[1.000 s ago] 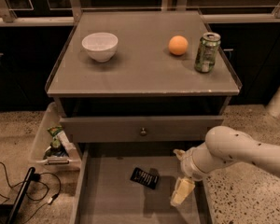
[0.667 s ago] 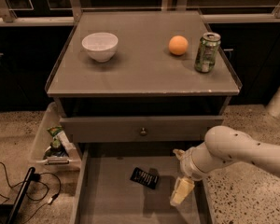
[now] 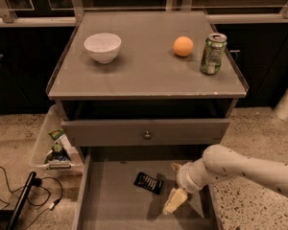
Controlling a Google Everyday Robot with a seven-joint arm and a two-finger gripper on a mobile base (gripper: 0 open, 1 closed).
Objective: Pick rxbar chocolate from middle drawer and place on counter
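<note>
Hovering over the drawer (image 3: 110, 200), pincer (image 3: 173, 186) apart and empty beside one bar (image 3: 149, 182); surface (image 3: 144, 75) holds one bowl (image 3: 102, 47), orange (image 3: 183, 46), can (image 3: 213, 53).

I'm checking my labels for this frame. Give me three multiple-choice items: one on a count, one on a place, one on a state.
1. How many things stand on the counter? A two; B three; C four.
2. Where is the rxbar chocolate? A beside the counter's rim; B in the middle drawer; C on the ground.
3. The middle drawer is: A shut; B pulled out; C taken away.

Key: B, a bowl, an orange and a can. B, it lies flat on the drawer floor, left of the gripper and apart from it. B, its floor shows.
</note>
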